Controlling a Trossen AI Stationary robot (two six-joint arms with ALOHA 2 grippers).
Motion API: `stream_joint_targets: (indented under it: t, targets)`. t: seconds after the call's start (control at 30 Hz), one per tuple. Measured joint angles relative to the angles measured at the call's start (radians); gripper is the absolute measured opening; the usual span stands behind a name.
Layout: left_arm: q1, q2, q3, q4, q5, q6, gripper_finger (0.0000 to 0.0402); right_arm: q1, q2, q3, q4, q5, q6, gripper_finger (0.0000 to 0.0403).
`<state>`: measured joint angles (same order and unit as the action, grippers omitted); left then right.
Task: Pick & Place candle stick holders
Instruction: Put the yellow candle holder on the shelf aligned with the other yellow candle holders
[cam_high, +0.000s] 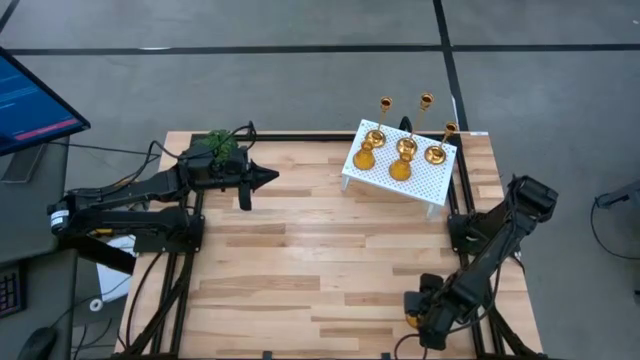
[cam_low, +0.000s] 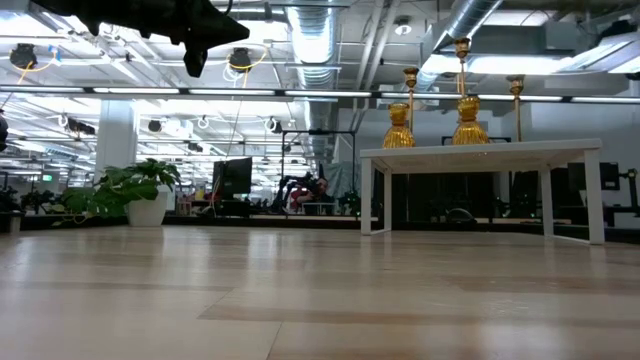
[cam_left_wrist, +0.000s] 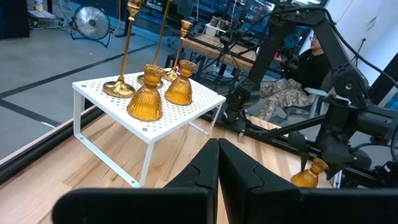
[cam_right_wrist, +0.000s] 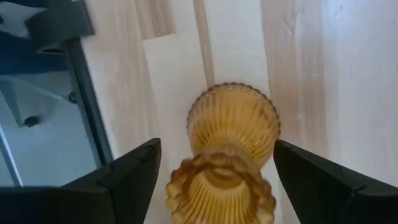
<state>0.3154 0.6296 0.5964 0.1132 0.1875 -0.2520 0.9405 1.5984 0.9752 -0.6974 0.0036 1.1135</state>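
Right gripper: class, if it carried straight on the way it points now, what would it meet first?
The right gripper stands open, pointing down at the table, with an amber holder between its fingers. It would probably meet that holder first, though how far off is unclear.

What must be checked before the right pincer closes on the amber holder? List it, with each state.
1. Right pincer open: ok.
2. Amber holder between its fingers: ok, with a gap on both sides.
3. Holder upright on the table: ok.
4. Fingers low enough on the holder: cannot tell.
5. Left pincer shut, empty and far from the right arm: ok.
6. Free spot on the white stand: ok, its near right corner is bare beside the five holders already there.
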Motion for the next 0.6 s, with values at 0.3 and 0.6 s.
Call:
stream_joint_targets:
  t: [0.3, 0.6]
  targets:
    - [0.000, 0.000, 0.000, 0.000, 0.000, 0.000, 0.0008, 0.000, -0.033, 0.000, -0.060, 0.004, 0.018, 0.0296]
    - [0.000, 0.000, 0.000, 0.000, 0.000, 0.000, 0.0008, 0.000, -0.033, 0.000, -0.057, 0.014, -0.001, 0.0192]
